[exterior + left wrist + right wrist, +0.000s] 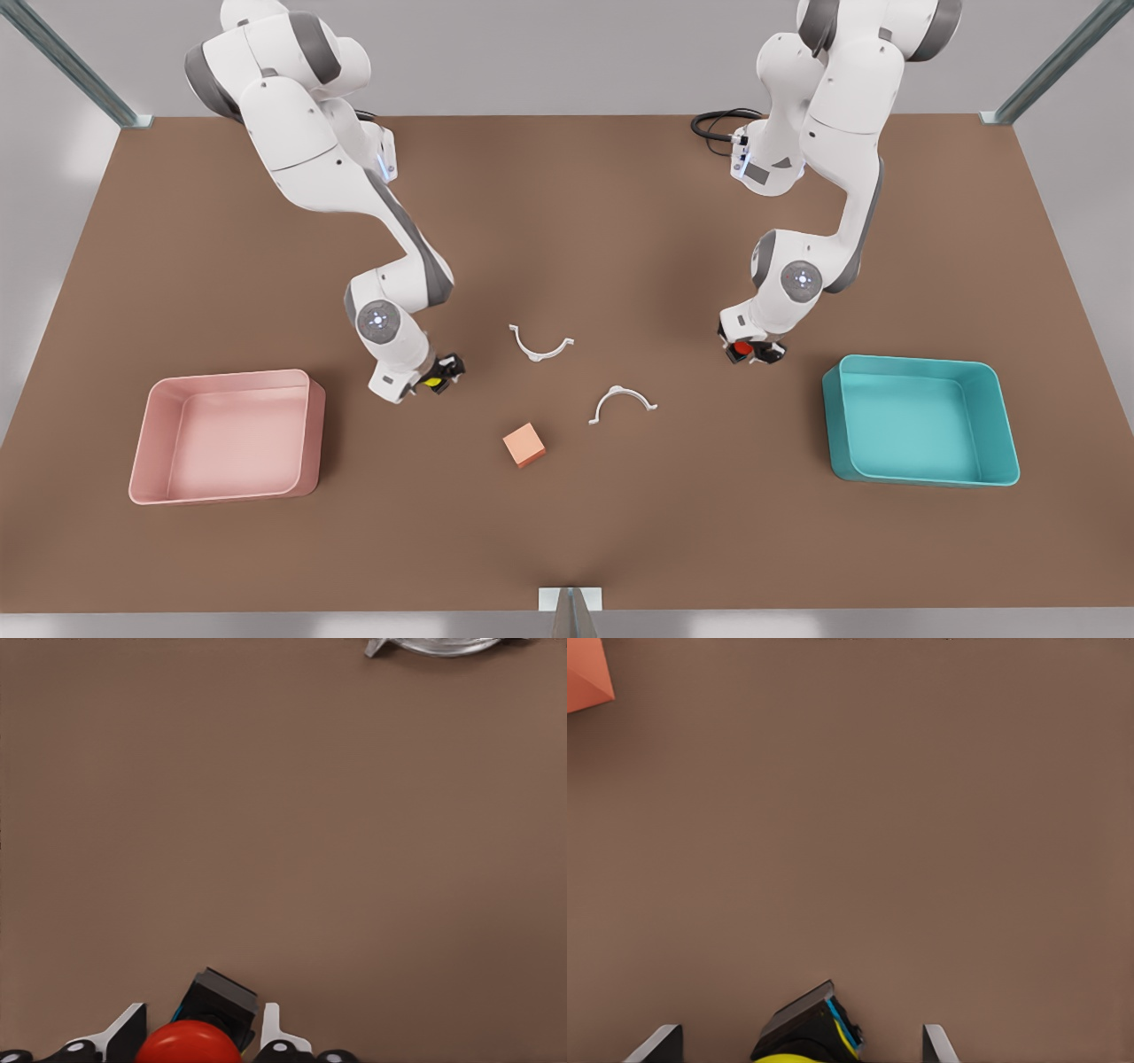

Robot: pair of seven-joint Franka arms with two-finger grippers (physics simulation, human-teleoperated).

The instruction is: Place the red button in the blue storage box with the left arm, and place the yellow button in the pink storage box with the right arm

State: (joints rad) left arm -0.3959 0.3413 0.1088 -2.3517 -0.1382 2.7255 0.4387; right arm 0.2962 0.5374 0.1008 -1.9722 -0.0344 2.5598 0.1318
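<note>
The red button (741,349) is gripped between the fingers of the left pincer (751,352), at the front view's right, near the blue storage box (921,419). The yellow button (434,382) is seen between the spread fingers of the right pincer (440,376); a firm grasp cannot be told. The pink storage box (226,436) is placed on the tabletop (567,221) at the front view's left.

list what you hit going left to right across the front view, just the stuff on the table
pink storage box → yellow button → orange-pink cube → two white curved pieces → red button → blue storage box
</note>
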